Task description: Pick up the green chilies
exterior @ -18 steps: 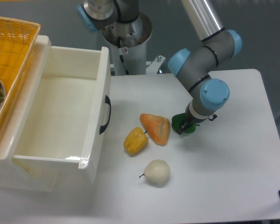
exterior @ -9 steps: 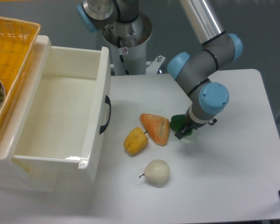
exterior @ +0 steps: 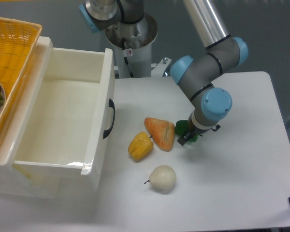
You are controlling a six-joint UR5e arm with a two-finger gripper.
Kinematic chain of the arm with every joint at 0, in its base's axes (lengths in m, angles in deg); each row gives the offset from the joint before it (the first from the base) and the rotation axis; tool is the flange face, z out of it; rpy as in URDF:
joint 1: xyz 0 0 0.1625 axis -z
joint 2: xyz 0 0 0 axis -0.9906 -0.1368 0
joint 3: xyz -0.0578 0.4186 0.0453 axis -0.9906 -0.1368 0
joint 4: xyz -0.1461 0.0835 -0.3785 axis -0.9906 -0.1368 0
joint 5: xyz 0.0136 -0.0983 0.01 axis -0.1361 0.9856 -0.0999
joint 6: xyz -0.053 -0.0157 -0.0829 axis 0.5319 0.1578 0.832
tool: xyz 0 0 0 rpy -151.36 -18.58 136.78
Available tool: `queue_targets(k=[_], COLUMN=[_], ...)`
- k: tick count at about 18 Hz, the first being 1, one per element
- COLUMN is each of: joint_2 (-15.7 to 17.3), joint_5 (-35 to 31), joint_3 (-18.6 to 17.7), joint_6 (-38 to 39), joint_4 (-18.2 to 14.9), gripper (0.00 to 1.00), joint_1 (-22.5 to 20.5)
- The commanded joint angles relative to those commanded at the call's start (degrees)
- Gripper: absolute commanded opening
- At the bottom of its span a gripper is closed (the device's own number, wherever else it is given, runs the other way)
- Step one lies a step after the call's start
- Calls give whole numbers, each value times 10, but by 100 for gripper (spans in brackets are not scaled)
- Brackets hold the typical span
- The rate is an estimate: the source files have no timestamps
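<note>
The camera looked down at a white table (exterior: 241, 183) with a big white box (exterior: 63, 125) on its left side. An orange toy (exterior: 160, 133), a yellow pepper (exterior: 140, 146) and a pale pear (exterior: 163, 179) sat near the middle. The gripper (exterior: 187, 135) was over the green chilies (exterior: 182, 128), just beside the orange toy. The jaws were open.

Just left of the claw lies an orange wedge (exterior: 161, 132), a yellow pepper (exterior: 140, 145) beyond it, a pale pear (exterior: 163, 178) below-left, a white bin (exterior: 100, 104) far left.
</note>
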Motion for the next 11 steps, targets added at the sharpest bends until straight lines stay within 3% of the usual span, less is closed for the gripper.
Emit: queue_targets(k=[5, 8, 11], joint_2=[3, -2, -4], joint_5=[-3, -52, -54], joint_3=[7, 12, 15], joint_6=[-7, -4, -4], joint_4=[-2, -4, -1], gripper=[100, 100, 100], joint_1=[-1, 1, 6])
